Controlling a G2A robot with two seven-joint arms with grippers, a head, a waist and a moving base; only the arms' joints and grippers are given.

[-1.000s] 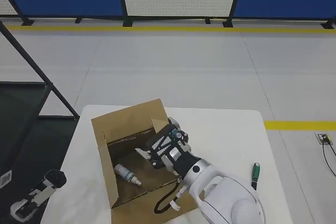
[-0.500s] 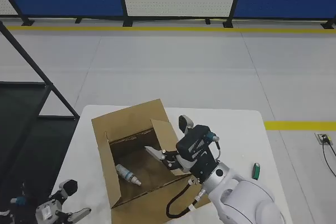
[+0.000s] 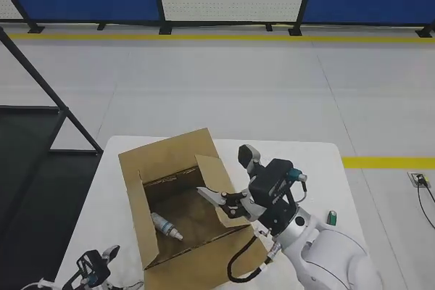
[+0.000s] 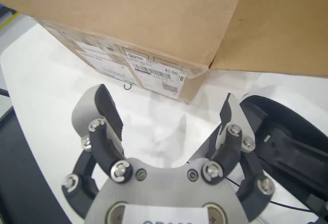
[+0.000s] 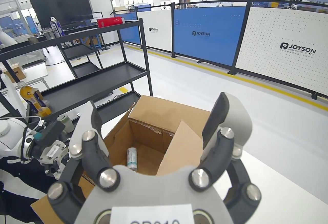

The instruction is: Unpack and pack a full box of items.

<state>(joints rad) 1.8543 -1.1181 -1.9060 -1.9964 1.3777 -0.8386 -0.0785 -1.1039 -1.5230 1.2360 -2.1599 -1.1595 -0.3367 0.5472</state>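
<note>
**Tools.** The right tool [image 3: 216, 201] hangs over the open box [image 3: 175, 163], above the inner flap on its side. Its jaws are spread and it holds nothing. The left tool [image 4: 165, 94] sits low at the table [image 3: 304, 167] edge. Its jaws are likewise spread and empty, and it faces the box's outer labelled wall, near it but not touching.

**Task items.** We find one bottle [image 5: 132, 157] lying on its side on the box floor, ahead of and below the right tool and well apart from its fingertips. Seen from above, the bottle [image 3: 164, 227] is to the left of the right tool, toward the wall that faces the left tool. A green item [image 3: 331, 216] lies on the table behind the right tool, outside the box.

**Progress.** All four flaps stand open. We see one item inside and several outside, and we cannot tell whether other parts of the floor hold more. In our judgement unpacking is well advanced but not finished, since the bottle remains to be lifted out. The whole of the repacking is left.
</note>
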